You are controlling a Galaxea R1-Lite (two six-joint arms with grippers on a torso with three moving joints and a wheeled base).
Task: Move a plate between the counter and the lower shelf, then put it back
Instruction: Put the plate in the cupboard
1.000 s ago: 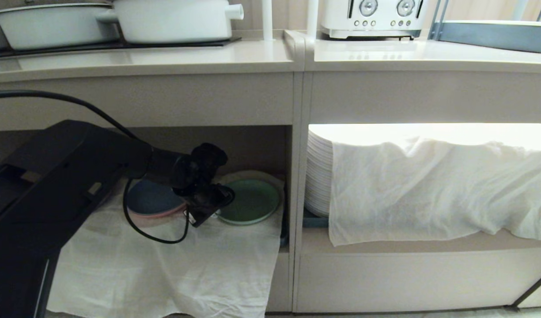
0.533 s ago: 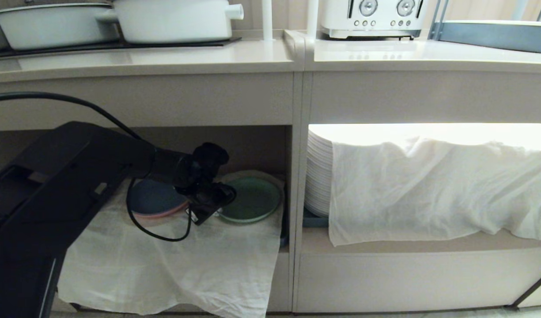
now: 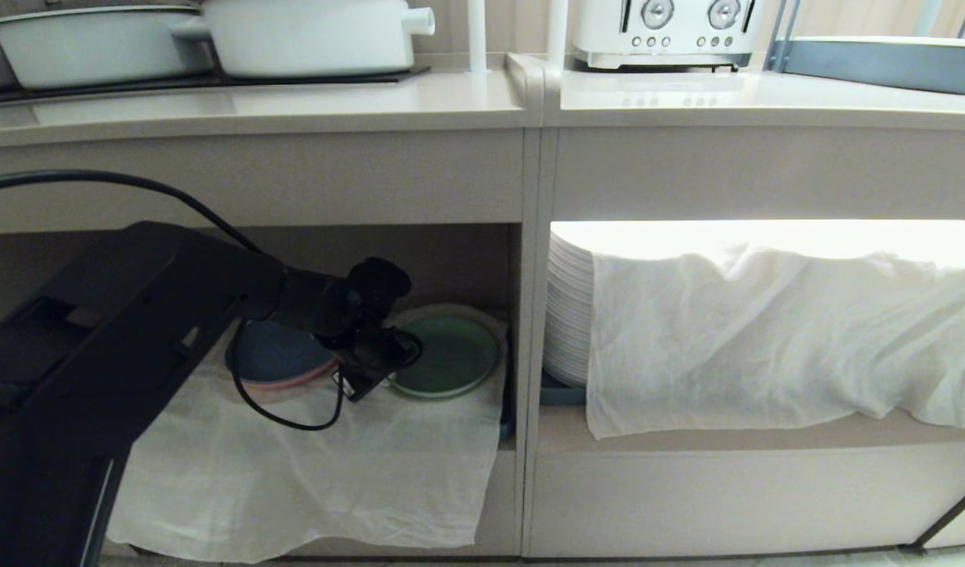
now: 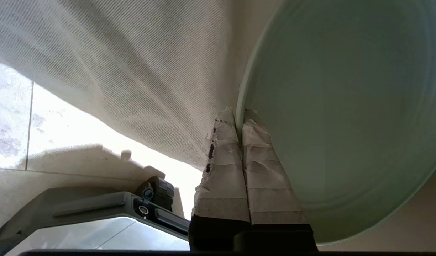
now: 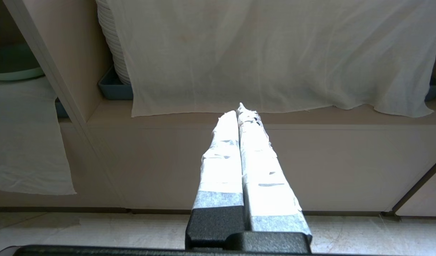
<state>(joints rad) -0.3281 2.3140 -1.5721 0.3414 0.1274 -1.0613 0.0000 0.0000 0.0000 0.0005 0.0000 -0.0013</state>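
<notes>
The left gripper [image 4: 239,115] is pinching the near rim of the plate [image 3: 444,356], its taped fingers [image 4: 221,149] closed with the thin rim edge between them. The plate is sitting inside the lower shelf [image 3: 482,268], on top of an off-white plate [image 3: 494,319] and just beside the blue plate [image 3: 273,354], with the gauzy cloth [image 3: 309,472] spreading beneath and draping over the shelf front. The grip is covering only a narrow strip of rim, so the plate is likely to pivot or slip out once its weight is hanging from that edge. The cloth is lying right beside the fingers and may be getting caught in the pinch, which would drag the neighbouring plates. Clearance under the counter [image 3: 254,106] is tight, so a steep lift risks striking the shelf ceiling. The right gripper [image 5: 241,113] is resting closed and empty in front of the neighbouring bay.
</notes>
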